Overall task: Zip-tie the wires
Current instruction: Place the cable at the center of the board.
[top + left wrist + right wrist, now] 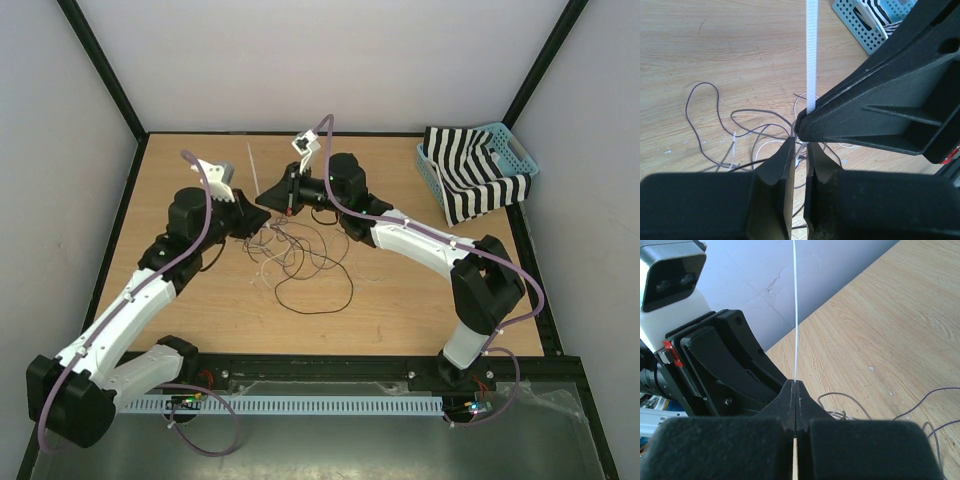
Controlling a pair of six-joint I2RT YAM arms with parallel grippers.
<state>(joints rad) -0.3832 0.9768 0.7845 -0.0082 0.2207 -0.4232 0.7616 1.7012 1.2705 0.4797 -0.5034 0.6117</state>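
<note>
The wires lie in loose dark loops on the wooden table, and in the left wrist view the wires spread under both grippers. My right gripper is shut on the zip tie, a thin whitish strip that runs straight up and away from its tips. From above, the zip tie points toward the back wall. In the left wrist view the right gripper pinches the zip tie just above my left gripper. The left jaws stand a narrow gap apart over the wire tangle, with nothing clearly clamped.
A light blue basket holding a black-and-white striped cloth sits at the back right, and the basket also shows in the left wrist view. Black frame posts and pale walls enclose the table. Both arm bases stand at the near edge.
</note>
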